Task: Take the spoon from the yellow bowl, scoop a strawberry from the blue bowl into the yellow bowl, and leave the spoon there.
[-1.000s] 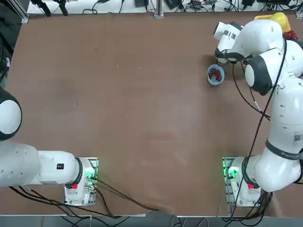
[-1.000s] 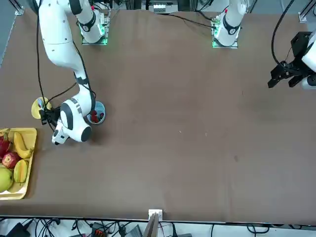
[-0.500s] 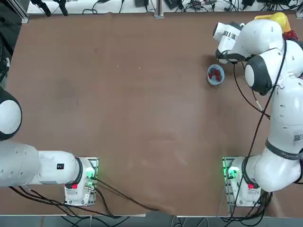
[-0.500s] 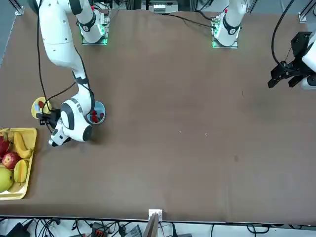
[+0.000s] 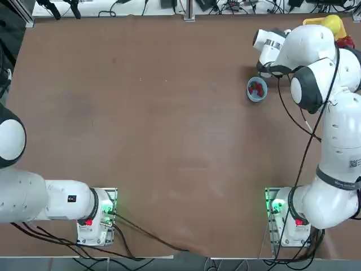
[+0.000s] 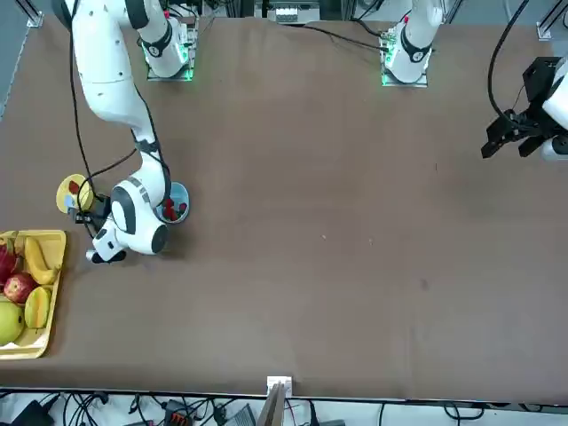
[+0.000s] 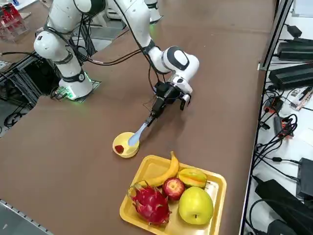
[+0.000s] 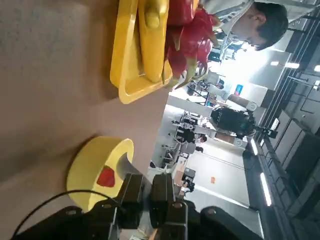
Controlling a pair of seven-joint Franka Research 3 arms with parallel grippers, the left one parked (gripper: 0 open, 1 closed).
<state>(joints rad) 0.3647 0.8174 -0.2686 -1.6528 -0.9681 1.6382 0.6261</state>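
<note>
The right claw (image 7: 148, 122) is shut tight on the handle of the spoon (image 7: 136, 135). The spoon leans down from the claw, and its wide end is in the yellow bowl (image 7: 130, 153). A red strawberry (image 7: 119, 149) is in that bowl too, next to the spoon. More strawberries (image 5: 259, 91) sit in the blue bowl (image 5: 257, 99), so I think the scoop is done and the job is almost over. What is left looks like the letting go.

To do this well, the claw should bring the spoon down slowly, until its wide end rests on the bottom of the yellow bowl. I can't tell if it touches there now. The handle should lean on the rim, so that it does not drop when the claw lets go. Then the claw can open gently and back away along the handle, with no sideways tug.

A hard push on the rim could tip the little bowl, or the spoon could flick the strawberry out. If the handle sticks to a finger, the spoon could come out as well. The yellow tray (image 7: 219, 196) of fruit is near on the table (image 7: 73, 171), so the arm should go up and away from it.
</note>
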